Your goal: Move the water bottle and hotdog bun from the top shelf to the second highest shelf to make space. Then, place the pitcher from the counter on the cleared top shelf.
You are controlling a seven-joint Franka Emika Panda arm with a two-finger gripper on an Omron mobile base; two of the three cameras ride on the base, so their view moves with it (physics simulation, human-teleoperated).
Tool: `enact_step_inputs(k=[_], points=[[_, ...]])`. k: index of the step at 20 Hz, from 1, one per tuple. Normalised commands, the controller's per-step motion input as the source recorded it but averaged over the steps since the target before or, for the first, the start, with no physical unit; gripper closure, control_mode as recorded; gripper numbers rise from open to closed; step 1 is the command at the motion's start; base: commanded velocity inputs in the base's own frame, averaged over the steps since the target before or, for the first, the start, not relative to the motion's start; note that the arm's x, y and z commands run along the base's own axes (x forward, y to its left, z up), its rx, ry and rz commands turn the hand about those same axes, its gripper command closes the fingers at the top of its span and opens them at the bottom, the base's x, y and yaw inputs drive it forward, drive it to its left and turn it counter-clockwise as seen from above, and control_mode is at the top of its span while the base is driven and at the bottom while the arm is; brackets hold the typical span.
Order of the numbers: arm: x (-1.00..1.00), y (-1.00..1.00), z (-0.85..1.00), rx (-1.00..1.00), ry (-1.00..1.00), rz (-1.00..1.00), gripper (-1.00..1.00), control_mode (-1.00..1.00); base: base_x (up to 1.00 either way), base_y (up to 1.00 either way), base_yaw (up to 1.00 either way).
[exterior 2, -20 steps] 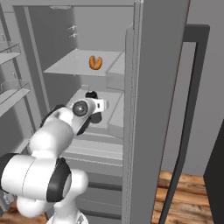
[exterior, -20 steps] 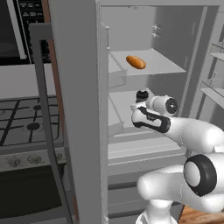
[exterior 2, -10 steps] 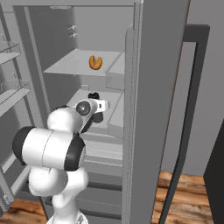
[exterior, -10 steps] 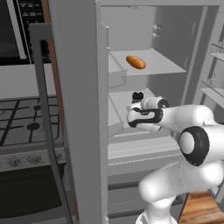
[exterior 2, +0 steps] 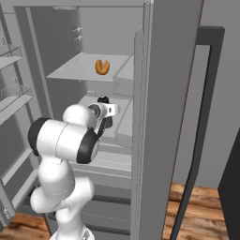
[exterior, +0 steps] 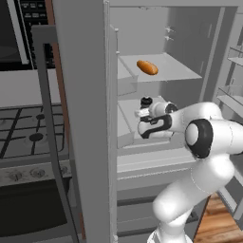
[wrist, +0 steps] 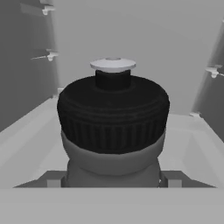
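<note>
Standing between claw (exterior: 144, 115) fingers, seemingly clamped: water bottle (wrist: 113, 127), second highest shelf (exterior: 130, 111).

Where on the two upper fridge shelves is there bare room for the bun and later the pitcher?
The top shelf is bare right of and behind the hotdog bun. The second highest shelf is crowded at its front by the water bottle and the pincer; its rear looks free.

Arm elbow (exterior: 204, 137) now swung toward fridge.
</note>
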Motion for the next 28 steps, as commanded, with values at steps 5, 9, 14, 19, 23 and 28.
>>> enact_step_inputs(k=[5,9,14,19,23,28], points=[[0.42,0.0,-0.18,0.0,0.0,0.0,1.0,-1.0,0.0,0.0,0.0],[0.29,0.0,-0.22,0.0,0.0,0.0,-1.0,-1.0,0.0,0.0,0.0],[0.02,-0.05,-0.22,0.0,0.0,0.0,-1.0,-1.0,0.0,0.0,0.0],[-0.04,-0.2,-0.01,0.0,0.0,0.0,-1.0,-1.0,0.0,0.0,0.0],[-0.05,-0.12,0.0,0.0,0.0,0.0,-1.0,-1.0,0.0,0.0,0.0],[-0.1,0.0,0.19,0.0,0.0,0.0,-1.0,-1.0,0.0,0.0,0.0]])
